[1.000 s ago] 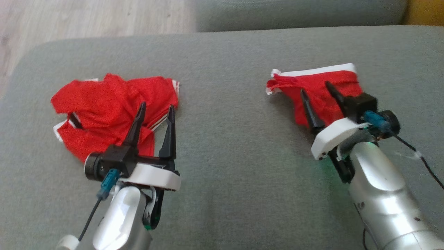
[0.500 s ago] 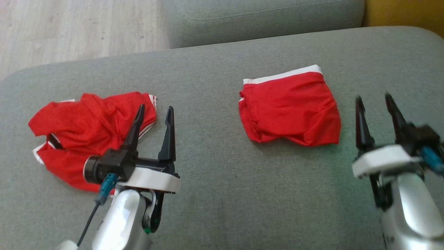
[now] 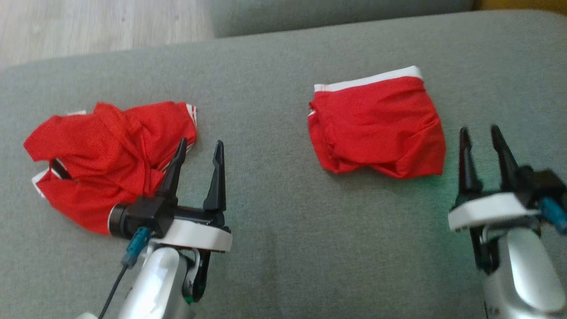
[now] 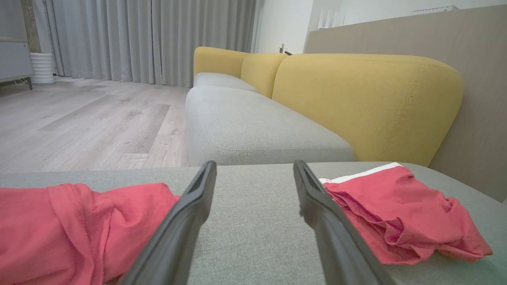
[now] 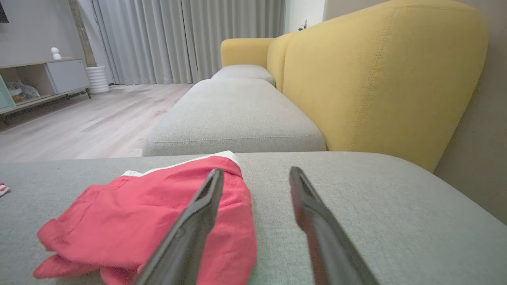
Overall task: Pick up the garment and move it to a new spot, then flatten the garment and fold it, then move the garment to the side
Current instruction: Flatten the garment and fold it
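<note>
Both arms low over the grey sofa cushion (image 3: 283, 248), a tight, felt-like weave with rounded corners. My right gripper (image 3: 479, 129) stands near the cushion's right edge. Its two slim, dark, tapered fingers (image 3: 467, 168) are spread apart with only cushion fabric between them, so it grips nothing. Just beside it, toward the middle and a little nearer the far edge, lies the folded garment (image 3: 376, 126). It is a compact red block of fine, slightly shiny knit, with a flat white band along its far side and soft, bunched layers along its near and left sides. The right gripper's tips sit just off its right edge, not touching.

My left gripper (image 3: 200, 142) is wide open and empty too, its matte black prongs pointing toward the far edge. To its left, near the cushion's left edge, the crumpled garment (image 3: 106, 159) lies in a loose red heap of the same mesh-like cloth. It is ridged and creased, with white stripes peeking out at its edges. One prong overlaps its right fringe in the head view. Whether they touch, I cannot tell.

Beyond the far edge are pale wood-plank floor (image 3: 88, 22) and a plump, stitched yellow backrest (image 4: 356, 99).
</note>
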Available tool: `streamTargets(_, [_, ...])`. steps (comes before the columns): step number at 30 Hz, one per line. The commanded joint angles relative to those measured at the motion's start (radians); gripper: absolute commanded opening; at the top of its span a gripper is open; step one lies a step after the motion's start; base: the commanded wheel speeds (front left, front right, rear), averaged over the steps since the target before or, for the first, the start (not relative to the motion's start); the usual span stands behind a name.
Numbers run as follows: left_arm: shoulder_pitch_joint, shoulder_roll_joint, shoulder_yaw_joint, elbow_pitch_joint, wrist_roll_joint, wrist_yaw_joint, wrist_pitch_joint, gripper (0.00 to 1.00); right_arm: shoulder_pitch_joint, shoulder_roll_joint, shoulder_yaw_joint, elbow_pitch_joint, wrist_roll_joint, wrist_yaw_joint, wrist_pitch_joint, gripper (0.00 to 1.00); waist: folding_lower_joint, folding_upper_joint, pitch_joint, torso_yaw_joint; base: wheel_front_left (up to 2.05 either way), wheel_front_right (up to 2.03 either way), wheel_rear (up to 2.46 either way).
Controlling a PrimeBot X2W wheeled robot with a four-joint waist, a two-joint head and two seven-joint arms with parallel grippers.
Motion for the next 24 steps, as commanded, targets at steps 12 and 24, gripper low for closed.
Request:
streamTargets(12, [-0.125, 0.009, -0.001, -0.033, 0.003, -0.002, -0.006, 1.0, -0.331, -0.046, 0.031, 0.18, -0.03, -0.001, 0.063, 0.0, 0.0, 0.0, 0.184, 0.12, 0.0, 0.0, 0.0])
streamTargets(24, [-0.156, 0.009, -0.012, -0.025, -0.003, 0.002, -0.006, 1.0, -0.478, -0.086, -0.005, 0.525, -0.104, -0.001, 0.054, 0.0, 0.0, 0.0, 0.21, 0.163, 0.0, 0.0, 0.0])
